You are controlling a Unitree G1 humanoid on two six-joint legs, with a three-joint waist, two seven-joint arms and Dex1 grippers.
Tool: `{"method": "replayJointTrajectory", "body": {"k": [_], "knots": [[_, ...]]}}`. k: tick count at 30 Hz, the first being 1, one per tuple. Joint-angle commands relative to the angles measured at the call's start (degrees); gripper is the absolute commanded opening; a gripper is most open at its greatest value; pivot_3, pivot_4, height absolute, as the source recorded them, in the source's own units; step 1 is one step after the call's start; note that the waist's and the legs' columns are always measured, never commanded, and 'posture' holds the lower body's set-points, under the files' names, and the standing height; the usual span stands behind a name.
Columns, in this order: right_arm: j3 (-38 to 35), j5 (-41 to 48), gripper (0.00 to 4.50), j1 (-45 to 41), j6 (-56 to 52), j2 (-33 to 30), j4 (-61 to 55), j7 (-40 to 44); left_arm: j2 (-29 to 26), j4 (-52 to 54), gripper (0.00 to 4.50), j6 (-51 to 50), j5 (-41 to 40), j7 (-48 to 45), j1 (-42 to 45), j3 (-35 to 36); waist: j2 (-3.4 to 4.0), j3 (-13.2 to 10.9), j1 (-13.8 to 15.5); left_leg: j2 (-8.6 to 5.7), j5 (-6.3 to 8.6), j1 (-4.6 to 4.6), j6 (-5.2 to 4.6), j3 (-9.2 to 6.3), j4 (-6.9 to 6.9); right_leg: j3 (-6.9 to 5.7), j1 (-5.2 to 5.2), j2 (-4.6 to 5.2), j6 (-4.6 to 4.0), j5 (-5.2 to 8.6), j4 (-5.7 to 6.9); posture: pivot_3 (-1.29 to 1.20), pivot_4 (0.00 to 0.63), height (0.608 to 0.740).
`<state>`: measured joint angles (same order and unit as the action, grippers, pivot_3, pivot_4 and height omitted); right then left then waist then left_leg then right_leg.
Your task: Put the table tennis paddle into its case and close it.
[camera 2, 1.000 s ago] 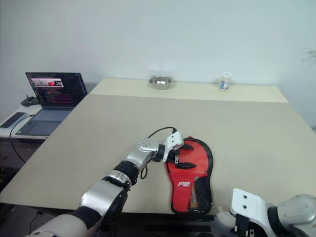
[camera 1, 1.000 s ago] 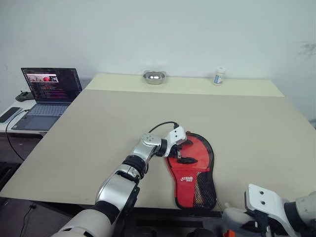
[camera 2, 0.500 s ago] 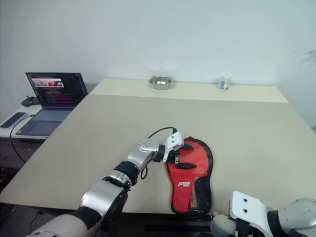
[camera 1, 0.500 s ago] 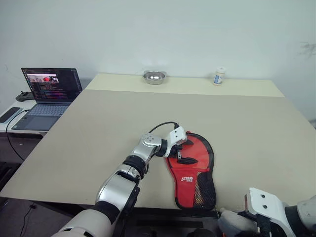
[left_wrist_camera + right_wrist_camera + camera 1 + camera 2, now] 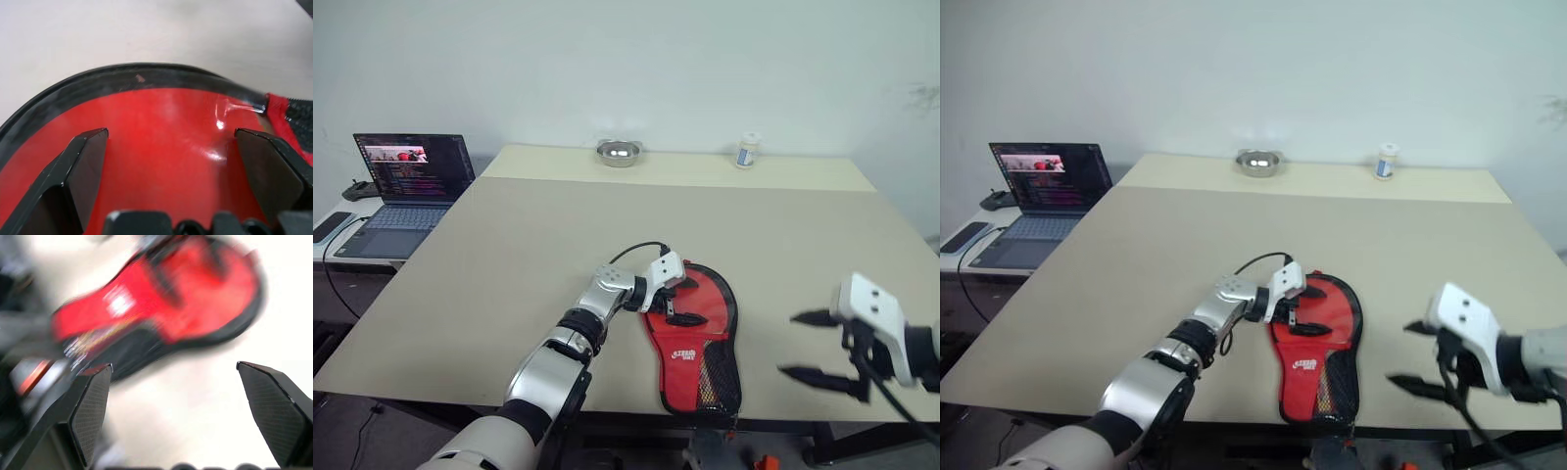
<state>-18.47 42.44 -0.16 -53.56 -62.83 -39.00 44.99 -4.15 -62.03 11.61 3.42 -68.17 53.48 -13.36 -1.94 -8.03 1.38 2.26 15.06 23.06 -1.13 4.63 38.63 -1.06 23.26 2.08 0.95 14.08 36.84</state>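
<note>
The case (image 5: 700,348) lies flat near the table's front edge, red side up, with its white logo and black mesh pocket toward me. My left gripper (image 5: 677,302) is open over the round end of the case, its fingers (image 5: 83,161) spread just above the glossy red face (image 5: 161,112). My right gripper (image 5: 788,345) hangs open in the air to the right of the case, above the table's front right part, pointing toward it. The right wrist view shows the case (image 5: 195,308) ahead of the open fingers. The table tennis paddle is hidden.
The beige table (image 5: 509,255) stretches far back. A steel bowl (image 5: 619,152) and a small white bottle (image 5: 748,150) stand near its far edge. An open laptop (image 5: 406,181) sits on a side desk at the left.
My right gripper has risen from below the table's front edge to above the tabletop, and its fingers now stand open. The left gripper and the case have not moved.
</note>
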Motion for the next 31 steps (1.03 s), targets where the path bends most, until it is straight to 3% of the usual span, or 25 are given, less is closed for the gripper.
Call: {"method": "replayJointTrajectory", "body": {"k": [1, 3, 6, 10, 14, 21, 31], "knots": [[5.8, -4.6, 4.47, -3.4, 4.4, 3.0, 4.5, -1.4, 0.2, 4.9, 4.50, -1.7, -1.1, -1.8, -0.8, 0.0, -0.13, -0.2, -0.1, -0.01, 0.00, 0.03, 0.00, 0.02, -0.05, 0.02, 0.04, 0.00, -0.01, 0.01, 0.00, 0.00, 0.150, 0.740], [7.7, -6.4, 4.47, -4.7, 6.4, 4.6, 6.4, -1.3, -0.3, 8.1, 4.50, -3.0, -1.9, -2.5, -1.2, 0.4, -0.13, -0.3, -0.1, -0.02, -0.01, 0.26, -0.01, 0.08, -0.16, 0.08, 0.30, -0.03, 0.10, -0.05, 0.01, 0.00, 0.150, 0.740], [13.3, -12.1, 4.47, -9.2, 15.3, 11.3, 14.3, -1.7, -4.8, 22.6, 4.50, -10.0, -5.7, -3.9, -4.9, 2.7, -0.10, -0.4, -0.6, -0.08, -0.01, 0.92, -0.02, 0.11, -0.16, 0.20, 1.00, -0.38, 0.15, -0.30, 0.11, 0.00, 0.150, 0.740], [17.4, -16.5, 4.47, -15.0, 22.6, 19.0, 26.9, -0.3, -12.4, 41.0, 4.50, -21.7, -8.8, -0.8, -13.2, 5.6, 0.10, -0.7, -1.7, 0.15, -0.01, 0.83, -0.01, 0.15, -0.16, 0.34, 1.01, -0.67, 0.13, -0.30, 0.13, 0.00, 0.150, 0.740], [18.0, -19.1, 4.47, -18.6, 29.0, 21.9, 35.8, 2.5, -18.1, 51.7, 4.50, -29.6, -10.5, 3.7, -20.5, 9.0, 0.58, -1.0, -1.6, 0.26, -0.02, 0.76, 0.00, 0.17, -0.17, 0.31, 1.00, -0.75, 0.12, -0.29, 0.21, 0.00, 0.150, 0.740], [15.8, -20.9, 4.47, -21.9, 35.1, 20.4, 46.4, 8.5, -20.6, 57.8, 4.50, -32.8, -11.2, 10.5, -25.0, 9.7, 0.62, -1.1, -0.9, 0.23, -0.01, 0.79, 0.00, 0.18, 0.08, 0.28, 0.89, -0.69, 0.13, -0.31, 0.24, 0.00, 0.150, 0.740], [9.3, -19.9, 4.47, -14.6, 31.1, 15.9, 36.8, 6.6, -17.8, 50.9, 4.50, -30.0, -11.1, 11.9, -21.5, 6.6, 0.63, -1.1, -0.9, 0.27, -0.01, 0.77, 0.00, 0.24, 0.15, 0.36, 0.88, -0.72, 0.17, -0.37, 0.28, 0.00, 0.150, 0.740]]}}
